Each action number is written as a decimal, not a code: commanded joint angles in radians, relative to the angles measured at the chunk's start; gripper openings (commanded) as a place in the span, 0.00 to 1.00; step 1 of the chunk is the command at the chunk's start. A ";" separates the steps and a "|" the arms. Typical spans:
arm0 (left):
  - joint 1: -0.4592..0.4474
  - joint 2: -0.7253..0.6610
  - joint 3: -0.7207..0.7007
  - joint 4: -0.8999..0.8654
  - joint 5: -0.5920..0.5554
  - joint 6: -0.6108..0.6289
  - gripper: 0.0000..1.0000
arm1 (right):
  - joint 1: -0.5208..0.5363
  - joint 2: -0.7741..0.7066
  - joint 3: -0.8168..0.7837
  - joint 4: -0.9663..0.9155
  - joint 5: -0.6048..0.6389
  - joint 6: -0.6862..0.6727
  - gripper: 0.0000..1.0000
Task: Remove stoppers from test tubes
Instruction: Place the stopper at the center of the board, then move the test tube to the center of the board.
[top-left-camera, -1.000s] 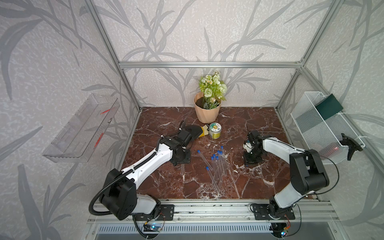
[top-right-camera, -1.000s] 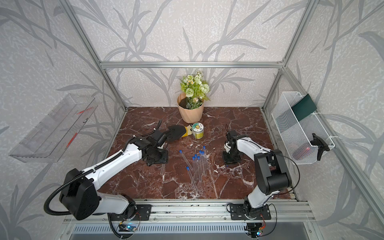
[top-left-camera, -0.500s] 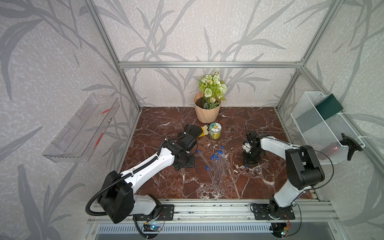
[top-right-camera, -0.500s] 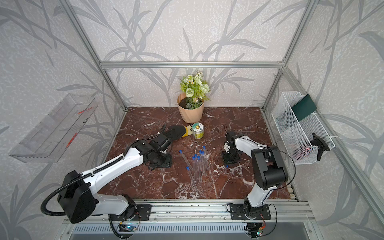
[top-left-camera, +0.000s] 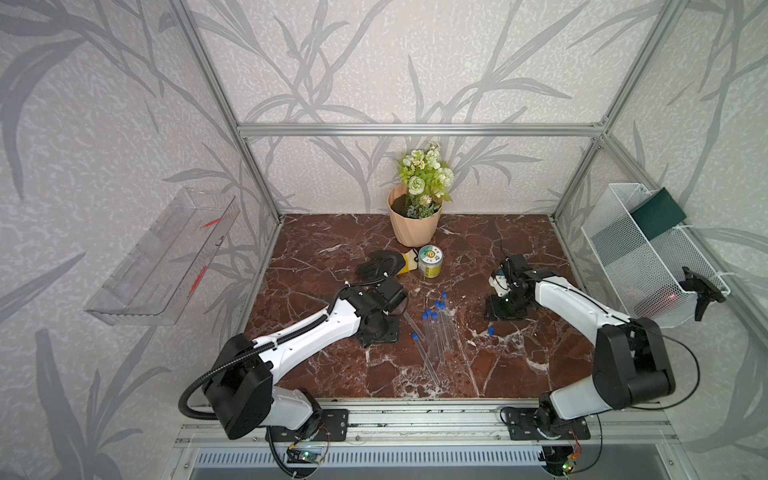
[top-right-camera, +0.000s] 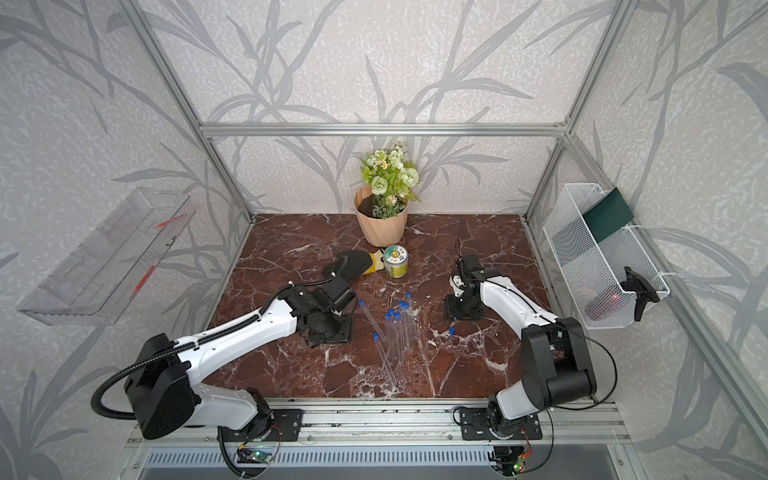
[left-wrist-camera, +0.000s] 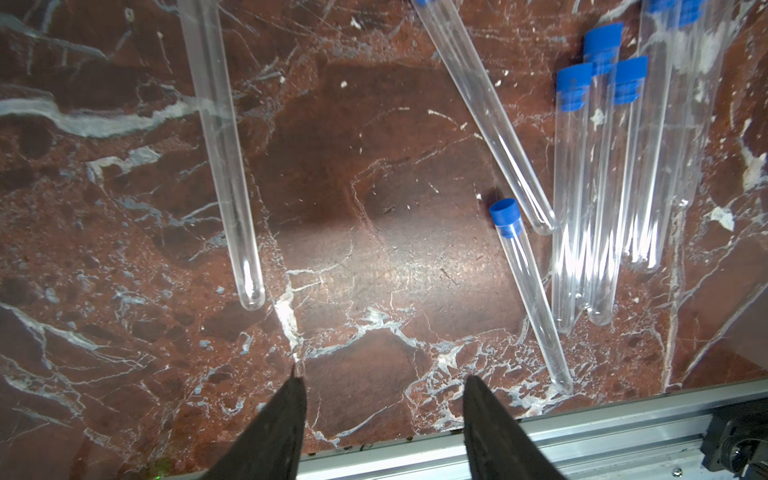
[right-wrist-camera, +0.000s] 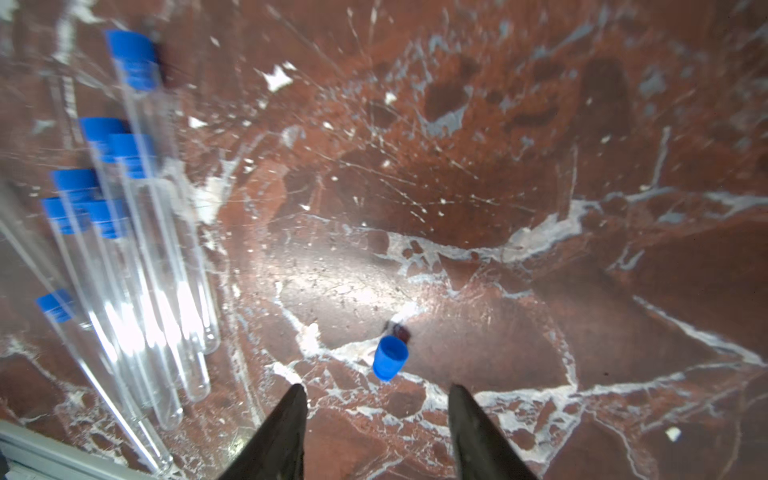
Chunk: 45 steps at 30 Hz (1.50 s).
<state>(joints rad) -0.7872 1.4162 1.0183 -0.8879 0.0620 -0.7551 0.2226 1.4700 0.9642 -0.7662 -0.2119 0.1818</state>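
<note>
Plainly, the left gripper (left-wrist-camera: 382, 380) stands with its jaws apart and empty, and so does the right gripper (right-wrist-camera: 376, 388); one loose stopper (right-wrist-camera: 390, 358) lies on the marble table (top-left-camera: 332, 257) just off the right tips, at about seven o'clock from that gripper in both top views, taking the back wall as twelve; the test tubes (top-left-camera: 435, 338) lie bunched between the arms, at three o'clock from the left gripper and about eight from the right, the left seeming nearer; their long axes run roughly twelve to six, with the blue-stoppered mouths toward twelve and the rounded bottoms toward six.
</note>
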 joint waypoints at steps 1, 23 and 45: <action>-0.045 0.025 0.044 -0.001 -0.043 -0.091 0.61 | 0.003 -0.075 -0.034 -0.016 -0.060 -0.005 0.60; -0.275 0.344 0.205 0.107 -0.115 -0.375 0.57 | 0.047 -0.314 -0.134 0.031 -0.201 0.058 0.91; -0.267 0.401 0.206 0.100 -0.159 -0.438 0.51 | 0.046 -0.315 -0.134 0.033 -0.208 0.059 0.99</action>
<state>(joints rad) -1.0595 1.8011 1.2030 -0.7589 -0.0597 -1.1706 0.2684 1.1717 0.8333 -0.7319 -0.4179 0.2401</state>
